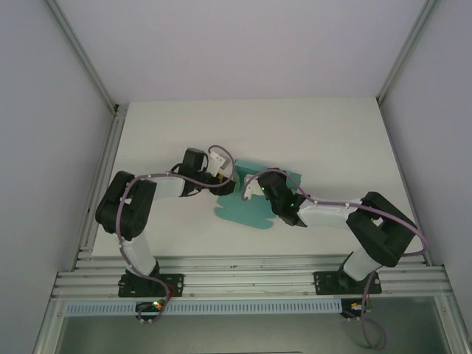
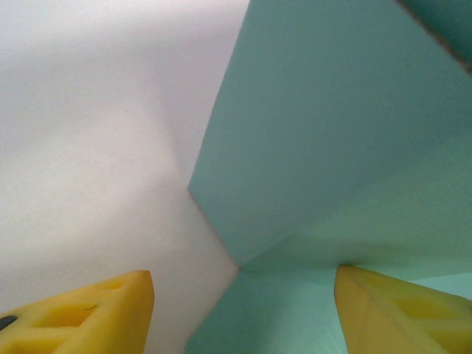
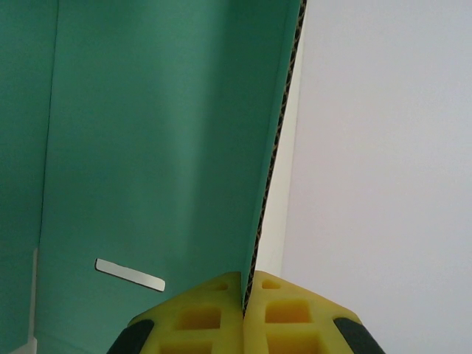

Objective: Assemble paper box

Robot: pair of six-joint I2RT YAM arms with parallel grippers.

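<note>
The paper box [image 1: 247, 210] lies partly folded on the white table [image 1: 332, 140], with an arm on each side of it. At the box's left edge the left gripper [image 2: 242, 280] has its jaws apart, straddling a raised panel's corner. At the box's back edge the right gripper [image 3: 243, 284] has its jaws clamped on an upright flap's rim.
</note>
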